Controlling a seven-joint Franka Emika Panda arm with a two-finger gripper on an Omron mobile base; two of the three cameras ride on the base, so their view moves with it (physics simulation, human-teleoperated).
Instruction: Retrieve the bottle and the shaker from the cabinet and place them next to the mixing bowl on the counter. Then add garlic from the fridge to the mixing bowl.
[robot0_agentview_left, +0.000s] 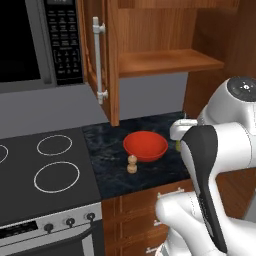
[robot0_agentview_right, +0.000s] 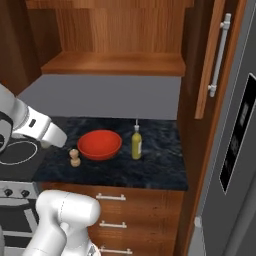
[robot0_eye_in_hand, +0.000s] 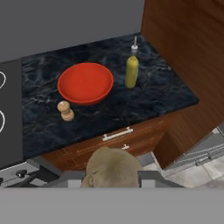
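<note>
We face a wood kitchen with a dark marbled counter (robot0_agentview_right: 150, 165), a grey back wall, a stove (robot0_agentview_left: 45, 175) to its left and a fridge (robot0_agentview_right: 235, 150) to its right. Above, the cabinet (robot0_agentview_right: 115, 62) stands open, its doors (robot0_agentview_left: 102, 55) swung out and its shelf bare.

The arm (robot0_agentview_left: 215, 165) rises in front of the counter, its elbow bent high, and the hand looks down on the counter from above and in front of the drawers (robot0_eye_in_hand: 118, 134). In the hand view the gripper (robot0_eye_in_hand: 111, 179) is clamped on a garlic bulb (robot0_eye_in_hand: 111, 168), pale tan and round, seated between the two dark fingers (robot0_eye_in_hand: 151, 178) at the bottom edge, out past the counter's front edge.

The bowl (robot0_agentview_right: 99, 144) is red, round and shallow, sitting mid-counter, nearer the stove edge. The bottle (robot0_agentview_right: 136, 142) is yellow with a thin pale spout, upright just beside the bowl on the fridge side, apart from it. The shaker (robot0_agentview_right: 74, 157) is small, tan and knobbed, upright just by the bowl's front-left rim, toward the counter's front edge. Nothing lies between the hand and the bowl; in the left base view the arm covers the bottle.
</note>
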